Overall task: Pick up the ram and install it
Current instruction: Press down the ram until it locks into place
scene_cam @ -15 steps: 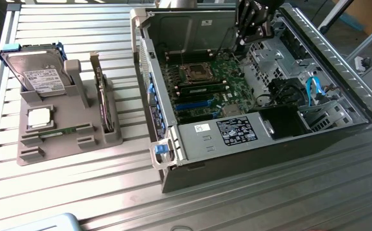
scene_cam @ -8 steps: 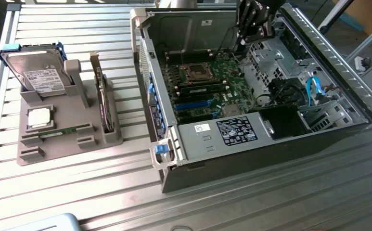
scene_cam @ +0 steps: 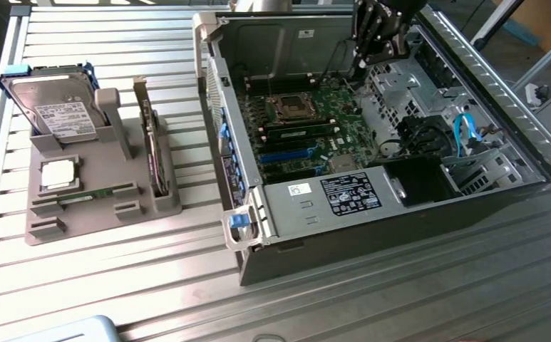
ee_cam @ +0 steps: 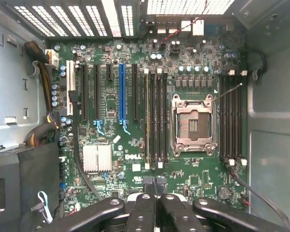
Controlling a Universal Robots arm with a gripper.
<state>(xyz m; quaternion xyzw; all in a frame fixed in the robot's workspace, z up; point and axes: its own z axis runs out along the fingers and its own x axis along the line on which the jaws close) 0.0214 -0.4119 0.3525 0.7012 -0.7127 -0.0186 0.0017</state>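
Observation:
The ram [scene_cam: 99, 193] is a thin green stick lying flat in the grey holder [scene_cam: 85, 214] on the table, at the exterior view's left. My gripper [scene_cam: 366, 60] hangs inside the open computer case [scene_cam: 389, 214], over the motherboard [scene_cam: 304, 121] and far from the ram. In the wrist view the gripper [ee_cam: 154, 186] is shut, its black fingers [ee_cam: 142, 208] pressed together with nothing visible between them. Below it lie the motherboard's long black memory slots [ee_cam: 154, 121], the empty processor socket [ee_cam: 193, 125] and a second bank of slots [ee_cam: 232, 118].
The grey holder also carries a silver hard drive [scene_cam: 52, 110], an upright expansion card [scene_cam: 152, 149] and a square chip [scene_cam: 58, 173]. Inside the case sit a power supply [scene_cam: 351, 192], blue cables [scene_cam: 465, 132] and black wiring. The case walls rise around the motherboard.

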